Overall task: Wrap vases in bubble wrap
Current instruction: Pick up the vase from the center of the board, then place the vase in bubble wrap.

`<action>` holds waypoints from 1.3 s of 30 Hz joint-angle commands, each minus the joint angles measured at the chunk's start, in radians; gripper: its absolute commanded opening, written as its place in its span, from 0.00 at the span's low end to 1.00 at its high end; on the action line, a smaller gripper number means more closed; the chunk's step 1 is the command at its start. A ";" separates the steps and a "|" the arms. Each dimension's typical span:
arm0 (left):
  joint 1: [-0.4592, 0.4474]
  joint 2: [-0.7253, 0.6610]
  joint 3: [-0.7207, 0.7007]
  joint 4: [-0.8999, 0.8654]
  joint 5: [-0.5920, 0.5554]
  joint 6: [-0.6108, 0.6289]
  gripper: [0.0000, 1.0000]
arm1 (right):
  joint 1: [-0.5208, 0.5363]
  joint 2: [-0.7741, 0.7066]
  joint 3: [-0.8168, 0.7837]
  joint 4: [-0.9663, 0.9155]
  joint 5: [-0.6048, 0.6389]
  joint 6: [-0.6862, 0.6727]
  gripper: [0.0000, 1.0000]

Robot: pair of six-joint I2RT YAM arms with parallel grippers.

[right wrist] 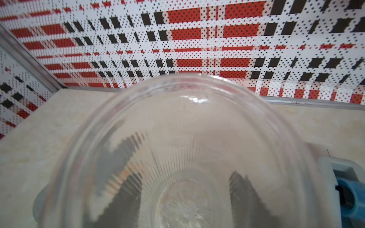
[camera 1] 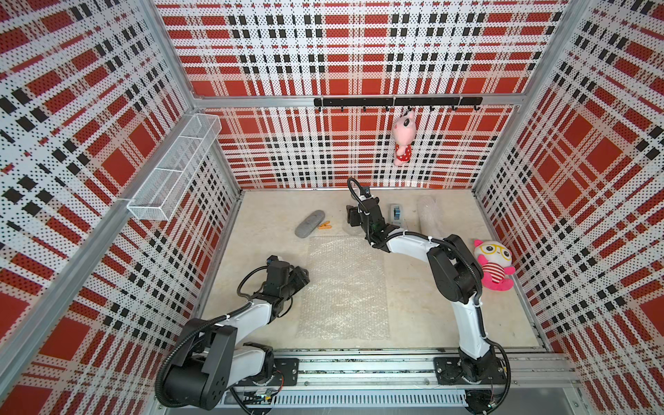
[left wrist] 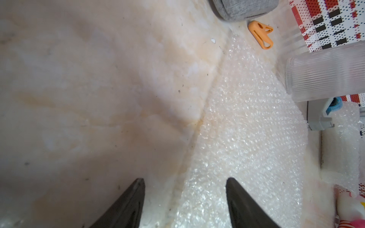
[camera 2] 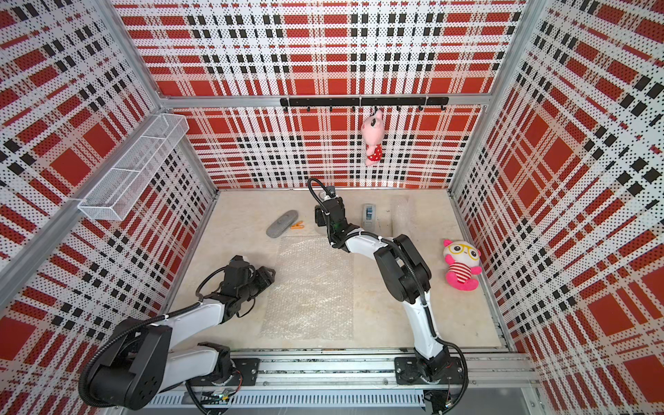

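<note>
Glass vase [right wrist: 183, 122] between right jaws, grip unclear, tape dispenser [camera 1: 396, 214] beside, left jaws open by bubble wrap [camera 1: 345, 287]

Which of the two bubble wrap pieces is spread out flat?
The large sheet in the middle of the table. The other is rolled into a bundle at the back, beside the tape dispenser.

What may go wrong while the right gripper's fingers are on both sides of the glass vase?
The glass vase is hard glass, so it may slip or tip in the right gripper when lifted. The tape dispenser stands close beside it and may be knocked.
</note>
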 commanded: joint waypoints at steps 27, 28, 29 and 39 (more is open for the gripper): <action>0.129 0.006 0.091 -0.068 0.028 -0.001 0.69 | 0.289 -0.489 -0.865 0.595 0.195 1.477 0.19; 0.132 0.004 0.094 -0.074 0.022 -0.001 0.69 | 0.311 -0.476 -0.874 0.618 0.208 1.502 0.19; 0.137 0.006 0.103 -0.085 0.019 0.002 0.69 | 0.331 -0.462 -0.883 0.643 0.223 1.535 0.19; 0.119 0.000 0.107 -0.127 0.020 0.010 0.68 | 0.442 -0.332 -0.930 0.754 0.304 1.724 0.19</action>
